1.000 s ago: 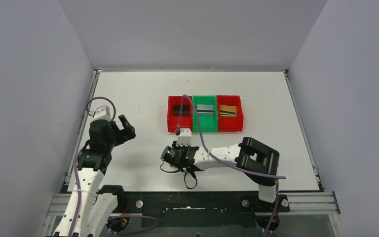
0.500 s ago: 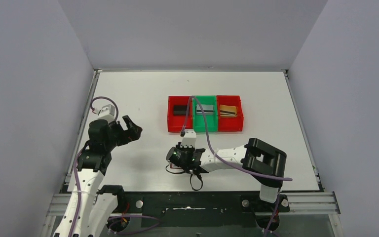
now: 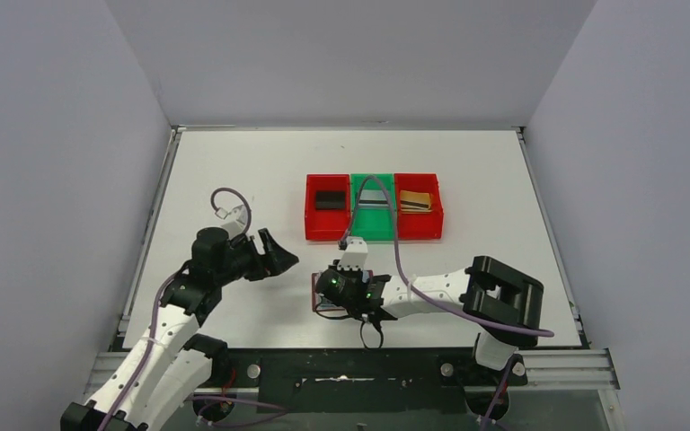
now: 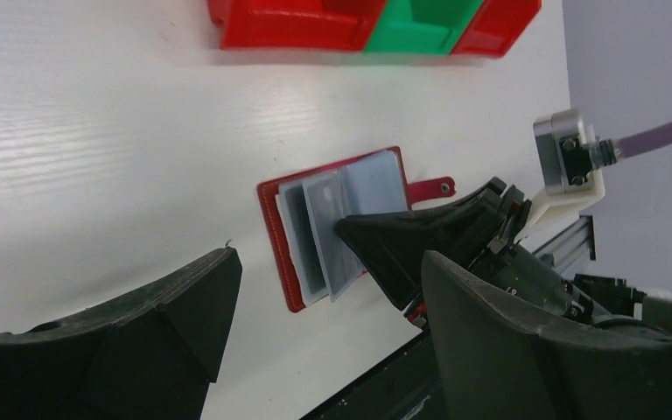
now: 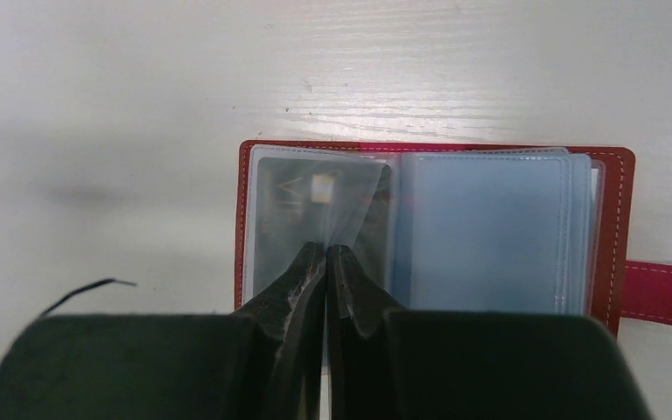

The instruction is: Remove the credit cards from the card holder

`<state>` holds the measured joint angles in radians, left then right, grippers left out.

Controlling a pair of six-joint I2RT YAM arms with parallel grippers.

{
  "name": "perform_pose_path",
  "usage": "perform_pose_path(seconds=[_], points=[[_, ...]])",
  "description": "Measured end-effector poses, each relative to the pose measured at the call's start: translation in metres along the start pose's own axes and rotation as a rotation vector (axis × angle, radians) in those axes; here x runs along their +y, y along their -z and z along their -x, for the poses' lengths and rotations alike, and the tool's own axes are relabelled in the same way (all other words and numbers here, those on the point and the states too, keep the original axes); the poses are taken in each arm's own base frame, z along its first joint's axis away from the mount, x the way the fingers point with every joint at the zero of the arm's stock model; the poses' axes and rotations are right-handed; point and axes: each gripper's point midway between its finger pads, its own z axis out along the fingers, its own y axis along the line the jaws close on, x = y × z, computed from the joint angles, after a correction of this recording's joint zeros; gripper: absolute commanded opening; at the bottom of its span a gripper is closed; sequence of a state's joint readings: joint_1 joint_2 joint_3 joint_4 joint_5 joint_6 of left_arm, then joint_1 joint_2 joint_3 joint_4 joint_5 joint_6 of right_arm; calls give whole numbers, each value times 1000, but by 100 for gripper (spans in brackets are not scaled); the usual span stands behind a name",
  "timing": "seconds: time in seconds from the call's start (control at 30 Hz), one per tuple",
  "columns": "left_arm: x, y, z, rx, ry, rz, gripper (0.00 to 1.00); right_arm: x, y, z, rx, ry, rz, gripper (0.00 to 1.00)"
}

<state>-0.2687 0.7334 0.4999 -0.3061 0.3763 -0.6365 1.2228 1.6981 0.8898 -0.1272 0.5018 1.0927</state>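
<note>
Right wrist view has the card holder [image 5: 612, 219] lying open on the white table [image 5: 140, 87], filling the middle of the frame, its red clasp tab [image 5: 665, 293] sticking out at the right edge. My right gripper [image 5: 326, 249] comes up from the bottom of that frame with its fingertips pressed together on the lower edge of a clear sleeve [image 5: 359, 210], which is pulled up off the left-hand page into a slanted fold. Under it, in the left page, a grey card [image 5: 284, 227] with a small square chip shows through the plastic; the right page looks plain bluish. My left gripper [image 3: 274, 253] sits in the lower left of the overhead view, just left of the holder, its fingers spread wide with nothing between them, apart from the booklet. In the upper middle of the overhead view three bins stand in a row, touching: the left red bin [image 3: 310, 220] holds a black card [image 3: 328, 199], the green bin [image 3: 373, 224] a silver card [image 3: 377, 198], and the right red bin [image 3: 436, 220] a gold card [image 3: 415, 201].
</note>
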Motion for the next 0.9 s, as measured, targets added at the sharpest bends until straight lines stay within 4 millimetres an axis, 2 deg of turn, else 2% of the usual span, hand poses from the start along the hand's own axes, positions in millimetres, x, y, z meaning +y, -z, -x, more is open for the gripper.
perform_pose_path(seconds=[0.23, 0.53, 0.67, 0.9], points=[[-20, -19, -41, 108, -10, -59, 74, -7, 5, 2, -7, -74, 74, 2], [-22, -52, -92, 256, -9, -48, 59, -20, 0, -1, -7, -165, 130, 2], [-24, -61, -99, 266, -4, -44, 58, -19, 1, -2, -7, -191, 158, 2], [-19, -66, -94, 209, 26, -20, 58, -15, 8, 4, -27, -227, 207, 2]])
